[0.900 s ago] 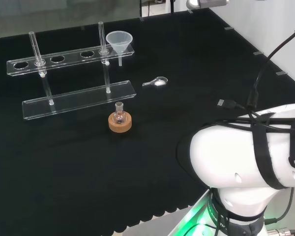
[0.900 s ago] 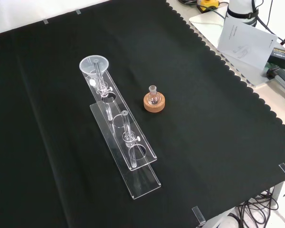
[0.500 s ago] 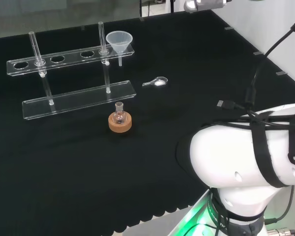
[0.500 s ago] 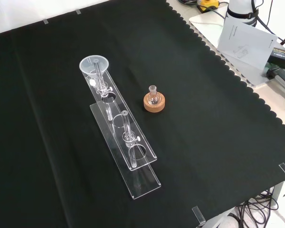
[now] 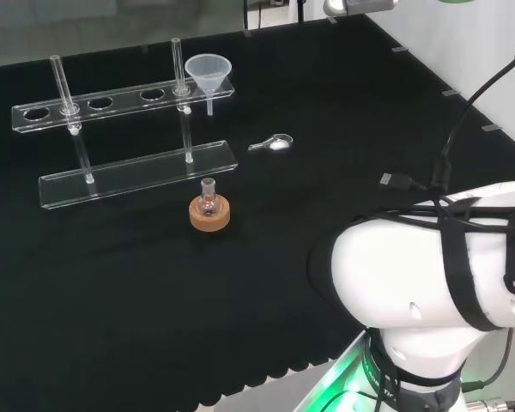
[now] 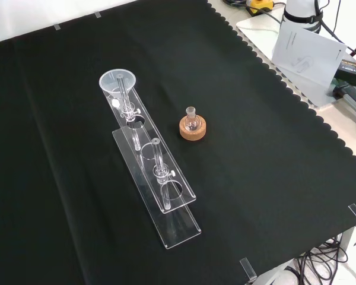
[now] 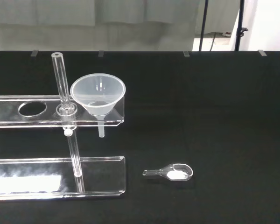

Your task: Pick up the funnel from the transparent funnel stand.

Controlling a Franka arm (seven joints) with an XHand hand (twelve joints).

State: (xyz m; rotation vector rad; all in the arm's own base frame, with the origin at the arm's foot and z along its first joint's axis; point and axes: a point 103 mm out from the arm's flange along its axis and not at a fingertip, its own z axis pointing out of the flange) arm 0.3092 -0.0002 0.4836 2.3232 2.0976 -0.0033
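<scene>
While seated in the end hole of the clear plastic two-tier stand: translucent cone-shaped funnel; hand's state impossible to tell.

Rounded glossy white arm link, black straps and cables.

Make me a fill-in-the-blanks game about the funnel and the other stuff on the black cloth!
1. The funnel sits in the end hole of the clear ____.
2. The little flask stands on a ____ ring.
3. The small spoon on the cloth holds some ____ powder.
4. The cloth is ____ in colour.

Missing words: stand; cork; white; black
</scene>
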